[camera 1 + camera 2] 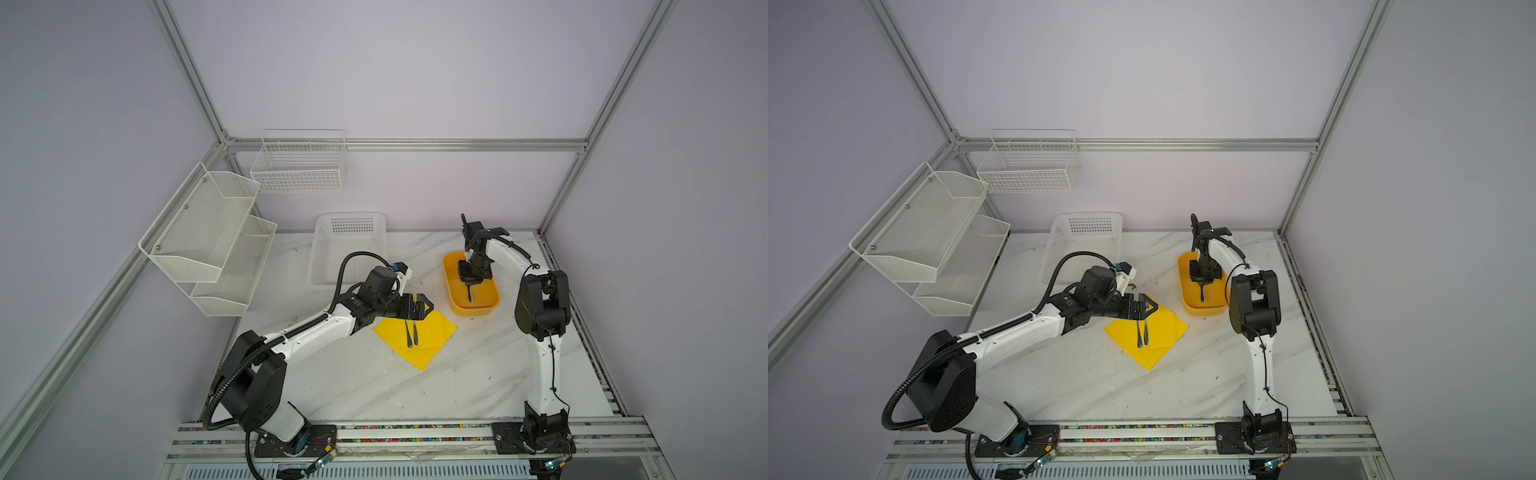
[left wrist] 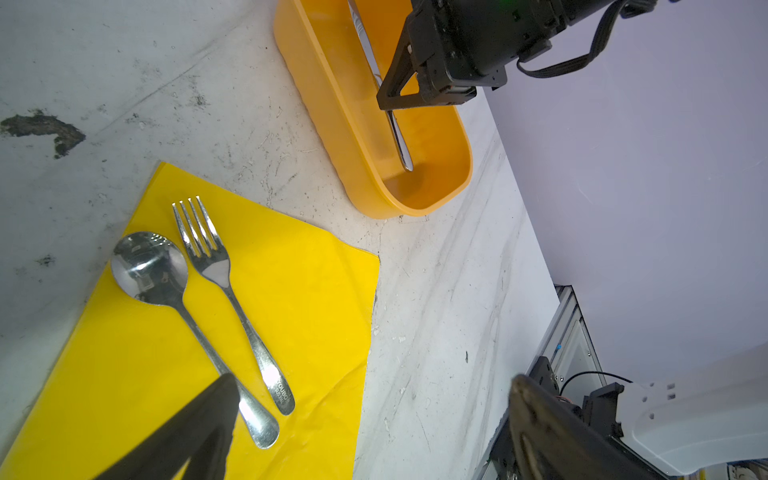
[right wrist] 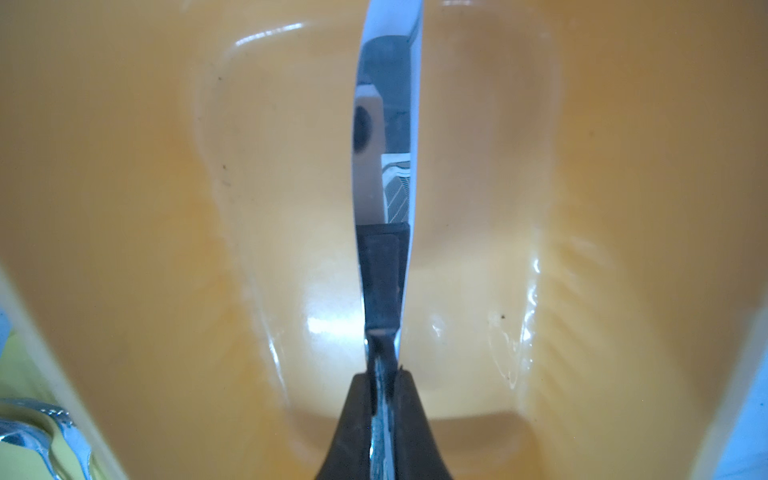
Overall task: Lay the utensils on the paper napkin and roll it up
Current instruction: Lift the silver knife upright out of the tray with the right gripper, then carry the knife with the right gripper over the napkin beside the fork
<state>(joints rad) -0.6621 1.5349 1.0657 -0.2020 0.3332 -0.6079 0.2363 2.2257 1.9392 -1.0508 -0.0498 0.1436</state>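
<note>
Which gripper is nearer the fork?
Left. The left gripper hangs open over the fork on the napkin; the right gripper is in the tub, shut on the knife.

Orange tub directly under the right gripper, walls rising around its tips; near the left gripper, to its right and a little farther back. White perforated basket behind the left gripper, against the back wall. Wire basket higher still, hung on that wall, up and left of both grippers. Two-tier mesh shelf on the side wall, well to the left of the left gripper. White marble table beneath both grippers, scratched, with a dark stain in the left wrist view. Aluminium frame all round; rail along the front edge, well forward of both grippers.
</note>
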